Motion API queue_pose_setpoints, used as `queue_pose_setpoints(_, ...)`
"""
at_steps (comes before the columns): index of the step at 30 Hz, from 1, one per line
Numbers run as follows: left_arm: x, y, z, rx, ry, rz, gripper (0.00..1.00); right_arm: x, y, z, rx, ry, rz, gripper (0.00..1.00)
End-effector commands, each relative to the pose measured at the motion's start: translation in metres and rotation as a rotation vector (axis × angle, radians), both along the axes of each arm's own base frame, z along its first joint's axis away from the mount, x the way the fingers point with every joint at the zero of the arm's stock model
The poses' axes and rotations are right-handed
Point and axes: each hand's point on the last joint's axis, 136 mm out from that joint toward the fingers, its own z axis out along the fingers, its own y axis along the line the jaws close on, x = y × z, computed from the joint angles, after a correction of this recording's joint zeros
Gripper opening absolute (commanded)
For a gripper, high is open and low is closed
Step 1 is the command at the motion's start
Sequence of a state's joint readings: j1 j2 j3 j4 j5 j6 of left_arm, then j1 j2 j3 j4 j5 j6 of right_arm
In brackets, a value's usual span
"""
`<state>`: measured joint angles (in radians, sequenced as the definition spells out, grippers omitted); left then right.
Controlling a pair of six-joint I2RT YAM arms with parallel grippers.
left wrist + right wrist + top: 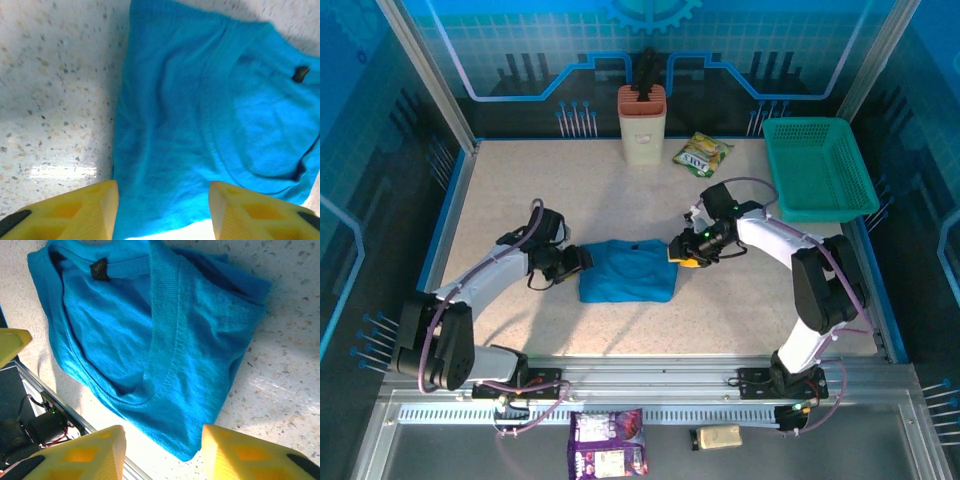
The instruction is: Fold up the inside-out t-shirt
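I'm hovering left gripper (pixel 580 261) and right gripper (pixel 680 256), both spread and empty, flanking the medium-blue soft cloth t-shirt (pixel 628 272) lying folded rectangular, likely to square its edges.

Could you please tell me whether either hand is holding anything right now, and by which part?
Nothing appears held: the left hand and right hand both stand open at the t-shirt's opposite edges.

Top camera overlooks the whole table (pixel 620 200) from behind. Both wrist cameras face the shirt (pixel 175 125) closely, from opposite sides.
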<state>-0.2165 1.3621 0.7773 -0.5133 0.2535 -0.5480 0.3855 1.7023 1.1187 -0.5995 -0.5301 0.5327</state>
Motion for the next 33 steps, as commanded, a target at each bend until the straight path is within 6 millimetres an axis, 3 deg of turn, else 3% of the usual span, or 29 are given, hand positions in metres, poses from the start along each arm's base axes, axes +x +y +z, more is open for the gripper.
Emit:
queue_pose_setpoints(1, 0.003, -0.011, -0.008, -0.068, 0.010, -0.028, 0.49, -0.004, -0.007, 0.011, 0.005, -0.010, 0.010, 0.44)
queue_pose_setpoints(4, 0.002, -0.011, -0.019, -0.056, 0.041, -0.047, 0.47, -0.004, -0.009, 0.013, 0.003, -0.014, 0.011, 0.44)
queue_pose_setpoints(9, 0.003, 0.007, -0.035, 0.061, 0.072, -0.030, 0.41, -0.006, -0.011, 0.017, 0.001, -0.020, 0.007, 0.44)
queue_pose_setpoints(14, 0.008, 0.001, -0.044, 0.042, 0.084, -0.044, 0.40, -0.008, -0.012, 0.020, 0.001, -0.024, -0.002, 0.43)
queue_pose_setpoints(20, 0.015, -0.001, -0.054, 0.040, 0.095, -0.042, 0.17, -0.009, -0.015, 0.021, -0.004, -0.026, -0.009, 0.43)
queue_pose_setpoints(24, 0.034, 0.012, -0.049, 0.134, 0.063, -0.030, 0.10, -0.010, -0.017, 0.022, -0.008, -0.027, -0.008, 0.43)
queue_pose_setpoints(33, 0.112, 0.057, -0.050, 0.308, 0.058, 0.019, 0.06, -0.012, -0.022, 0.020, -0.012, -0.019, -0.007, 0.42)
